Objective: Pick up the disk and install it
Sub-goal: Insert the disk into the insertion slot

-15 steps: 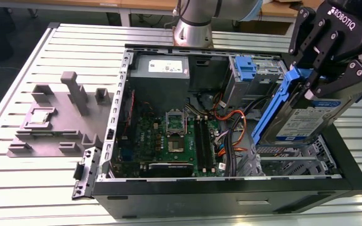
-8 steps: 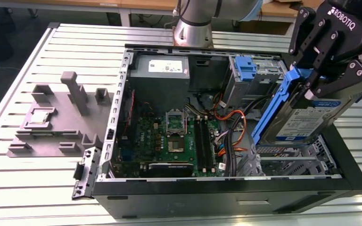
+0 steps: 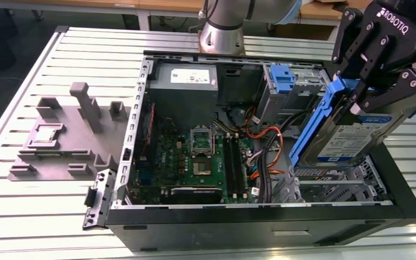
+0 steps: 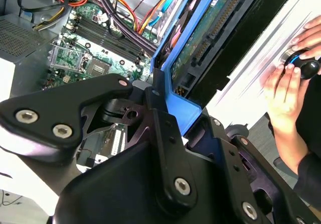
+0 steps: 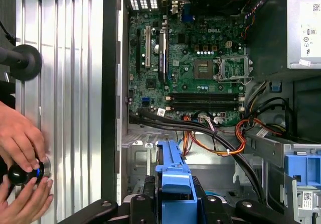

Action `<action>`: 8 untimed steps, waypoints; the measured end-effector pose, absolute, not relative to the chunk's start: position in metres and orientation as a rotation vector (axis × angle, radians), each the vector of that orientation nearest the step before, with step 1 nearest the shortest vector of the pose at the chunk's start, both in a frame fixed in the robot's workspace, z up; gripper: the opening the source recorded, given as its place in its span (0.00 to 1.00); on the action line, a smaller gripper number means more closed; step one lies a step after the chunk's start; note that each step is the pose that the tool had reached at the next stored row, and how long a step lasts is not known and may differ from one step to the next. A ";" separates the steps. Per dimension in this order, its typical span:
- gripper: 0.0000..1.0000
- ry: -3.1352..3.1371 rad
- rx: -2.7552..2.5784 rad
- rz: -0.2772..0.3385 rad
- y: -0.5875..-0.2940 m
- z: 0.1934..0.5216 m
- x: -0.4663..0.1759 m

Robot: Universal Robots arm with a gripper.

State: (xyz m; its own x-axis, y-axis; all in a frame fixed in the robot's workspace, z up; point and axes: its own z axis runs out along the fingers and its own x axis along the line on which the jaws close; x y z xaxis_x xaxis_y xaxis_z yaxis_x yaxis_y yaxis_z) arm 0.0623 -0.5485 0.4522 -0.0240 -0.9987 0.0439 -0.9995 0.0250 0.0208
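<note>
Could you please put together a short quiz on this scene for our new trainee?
1. True or false: the gripper is shut on the disk.
2. Where is the disk relative to the open computer case? A: seated flat inside it. B: held tilted over the end at the exterior view's right. C: lying outside it.
3. Fill in: in the first wrist view, a person's hands rest on a black ____ beside the case.
Key: 1 true; 2 B; 3 knob.
</note>
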 end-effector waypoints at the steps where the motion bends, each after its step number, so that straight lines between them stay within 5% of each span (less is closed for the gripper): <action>1: 0.37 -2.216 2.162 0.024 -0.549 0.452 0.063; 8: 0.37 -2.217 2.163 0.022 -0.549 0.449 0.068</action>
State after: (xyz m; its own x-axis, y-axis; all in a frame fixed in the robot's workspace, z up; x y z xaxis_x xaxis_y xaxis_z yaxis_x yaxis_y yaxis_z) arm 0.0678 -0.5492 0.4488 -0.0242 -0.9988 0.0419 -0.9995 0.0251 0.0209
